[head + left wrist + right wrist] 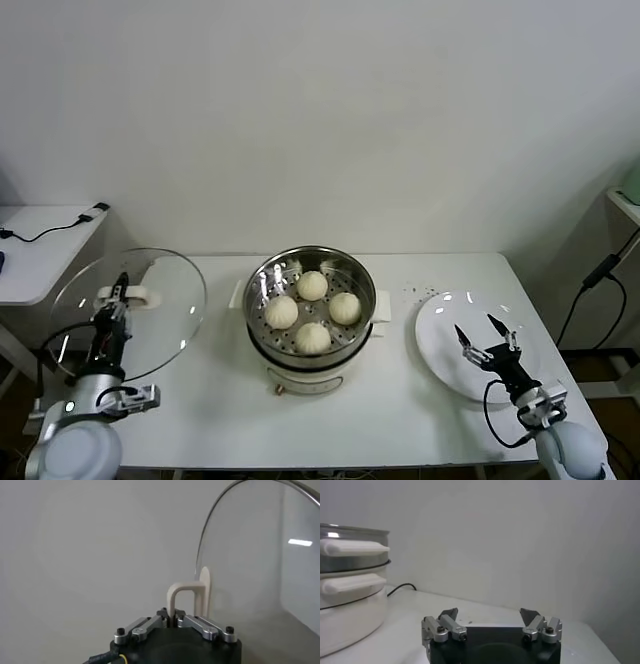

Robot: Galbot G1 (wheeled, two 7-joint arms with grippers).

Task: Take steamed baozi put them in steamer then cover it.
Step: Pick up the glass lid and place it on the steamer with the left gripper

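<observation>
Four steamed baozi [312, 311] sit inside the steamer [311, 318], which stands near the middle of the white desk [210, 400], slightly toward its back edge. The four buns rest on the perforated tray in a diamond: one toward the back edge [313, 285], one toward the left edge [281, 312], one toward the right edge [345, 308] and one toward the front edge [313, 338]. The steamer stands uncovered, and its two white side handles show in the right wrist view [352, 547].

The one cover [130, 312], a clear glass lid with a metal rim, is held up roughly level above the desk's left edge, well apart from the steamer. The left hand [117, 296] has its fingers pressed onto the cover's white handle [187, 596]; the left wrist view shows the two fingers closed around the raised bar of that handle, with the glass disc beside it [260, 560].

The right hand [484, 335] hangs over the one white plate [440, 330], which lies by the desk's right edge. Its two fingers are spread wide and hold nothing, as the right wrist view also shows [490, 617].

A second, smaller white desk [40, 250] stands beyond the left edge, with a black cable [50, 232] on it.
</observation>
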